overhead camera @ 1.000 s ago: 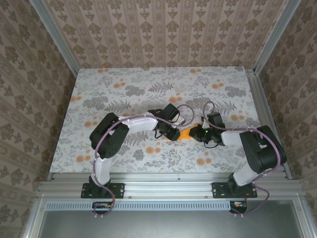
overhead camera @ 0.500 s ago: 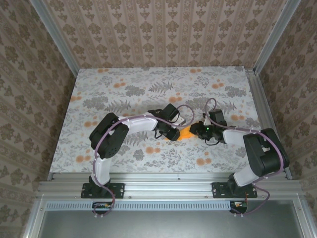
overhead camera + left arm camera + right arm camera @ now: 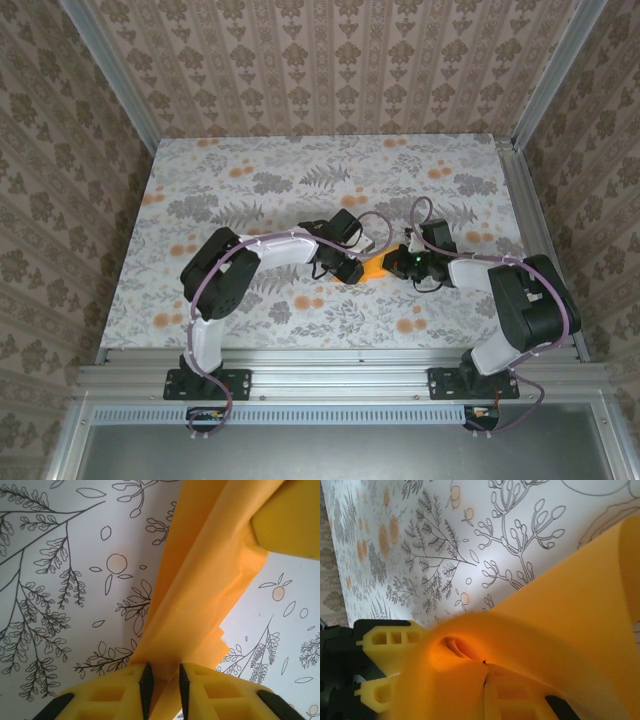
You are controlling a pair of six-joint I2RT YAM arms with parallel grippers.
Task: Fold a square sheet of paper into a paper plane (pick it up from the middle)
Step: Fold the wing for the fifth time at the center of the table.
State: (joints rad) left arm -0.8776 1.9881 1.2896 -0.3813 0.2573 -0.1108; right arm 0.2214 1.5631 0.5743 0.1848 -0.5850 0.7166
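Near the middle of the table (image 3: 250, 160), the square sheet of paper (image 3: 372, 268), creased into a narrower orange shape, is stretched between 2 grippers. Its left end lies between the parted fingers (image 3: 146, 680) of the left gripper (image 3: 352, 270). Its right end is clamped in the closed right gripper (image 3: 394, 265), over which the paper is curled.

My left arm (image 3: 270, 245) and right arm (image 3: 480, 270) bend inward, wrists low, tips nearly meeting. My left fingers (image 3: 146, 680) are part open at the paper (image 3: 200, 580), a small gap between them; my right fingers (image 3: 512, 700) are clamped tight on its other end.
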